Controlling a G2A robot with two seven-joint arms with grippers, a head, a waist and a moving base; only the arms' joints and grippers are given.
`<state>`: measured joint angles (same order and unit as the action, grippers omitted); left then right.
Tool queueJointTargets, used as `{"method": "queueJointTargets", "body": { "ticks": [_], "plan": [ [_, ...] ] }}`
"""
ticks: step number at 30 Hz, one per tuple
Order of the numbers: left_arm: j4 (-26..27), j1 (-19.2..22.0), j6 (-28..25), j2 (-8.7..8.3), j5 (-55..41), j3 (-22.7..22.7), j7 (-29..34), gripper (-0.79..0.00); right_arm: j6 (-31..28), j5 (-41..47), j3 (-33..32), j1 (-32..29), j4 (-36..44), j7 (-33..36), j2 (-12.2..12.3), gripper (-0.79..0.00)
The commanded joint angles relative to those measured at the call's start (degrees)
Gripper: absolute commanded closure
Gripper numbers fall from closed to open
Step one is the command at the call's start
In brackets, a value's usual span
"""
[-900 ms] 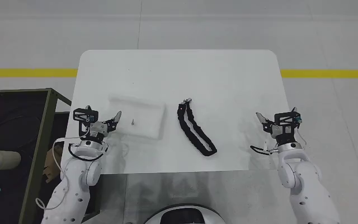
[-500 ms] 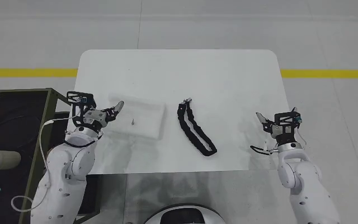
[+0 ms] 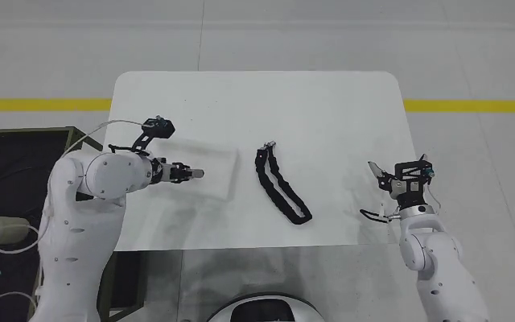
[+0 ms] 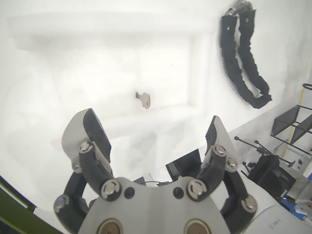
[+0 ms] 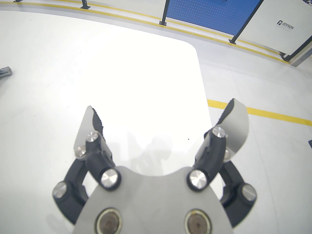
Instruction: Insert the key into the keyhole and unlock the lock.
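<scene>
- The key (image 4: 143, 99) lies flat inside a shallow white tray (image 4: 195, 69), on the tray's floor and away from its corners. It is small and silvery, and nothing is touching it.
- The left gripper (image 4: 151, 118) hangs over the tray just short of the key, with its fingers (image 4: 96, 127) spread wide and nothing between them. The key sits ahead of the gap, apart from both pads.
- In the top view the left gripper (image 3: 191, 172) reaches in over the tray (image 3: 221, 157) from the table's left side, and it covers the spot where the key lies.
- The lock (image 3: 282, 183) is a black sleeved chain doubled into a long loop. It lies on the table (image 3: 322, 105) near the middle, just beside the tray's right side but clear of it.
- The lock's (image 4: 243, 57) metal end (image 4: 237, 3) points toward the table's far edge. The folded end of the loop points toward the near edge.
- The right gripper (image 3: 372, 191) is by the near right part of the table, well apart from the lock.
- Its own wrist view shows the right gripper (image 5: 162, 105) wide apart and holding nothing, with bare tabletop below it. The lock's metal end (image 5: 4, 70) is at the picture's edge.
- A yellow line (image 3: 48, 104) runs across the floor beyond the table.
</scene>
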<state>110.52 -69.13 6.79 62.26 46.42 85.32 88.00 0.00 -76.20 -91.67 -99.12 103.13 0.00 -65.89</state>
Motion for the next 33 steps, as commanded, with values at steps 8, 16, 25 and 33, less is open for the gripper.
{"method": "queueJointTargets", "body": {
  "ticks": [8,16,25,33],
  "plan": [
    [-6.56,5.12,2.87,-2.12,-1.47,-6.95,0.00,-0.372,0.00,0.00,0.00,0.00,0.00,0.00,0.00,-0.785],
    [-9.19,8.20,4.67,-4.21,-3.77,-11.79,0.00,-0.277,0.00,0.00,0.00,0.00,0.00,0.00,0.00,-0.785],
    [-11.20,10.66,6.84,-6.28,-4.36,-15.45,0.00,-0.219,0.00,0.00,0.00,0.00,0.00,0.00,0.00,-0.785],
    [-11.24,11.60,8.07,-7.57,-5.47,-16.36,0.00,0.000,0.00,0.00,0.00,0.00,0.00,0.00,0.00,-0.785]
  ]
}}
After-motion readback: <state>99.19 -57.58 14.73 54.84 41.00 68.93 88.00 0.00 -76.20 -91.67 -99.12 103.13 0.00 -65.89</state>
